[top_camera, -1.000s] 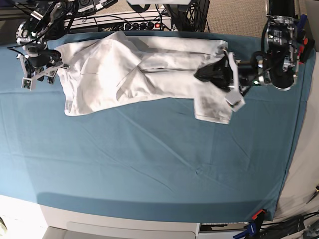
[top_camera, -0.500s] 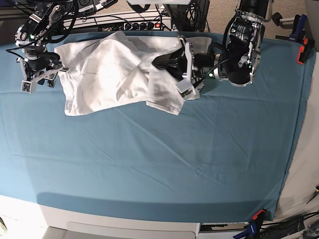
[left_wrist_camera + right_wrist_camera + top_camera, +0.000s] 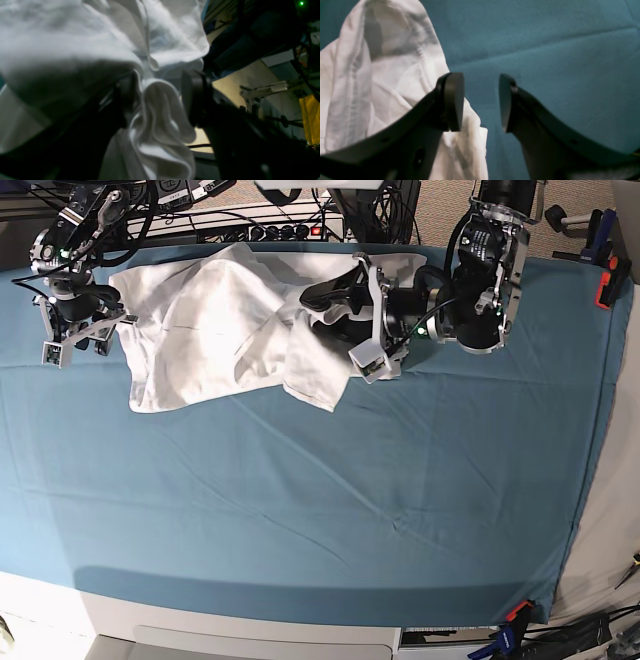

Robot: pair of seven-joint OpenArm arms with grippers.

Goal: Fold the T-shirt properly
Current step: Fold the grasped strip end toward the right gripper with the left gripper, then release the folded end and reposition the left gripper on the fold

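Both grippers are part open — white T-shirt cloth bunches loose between left gripper jaws; right gripper grasps nothing.

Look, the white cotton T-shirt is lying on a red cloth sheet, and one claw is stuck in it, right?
Not red. The cloth sheet under the white cotton T-shirt is teal, as the base view shows. The rest holds: the left gripper is in the shirt's folds.
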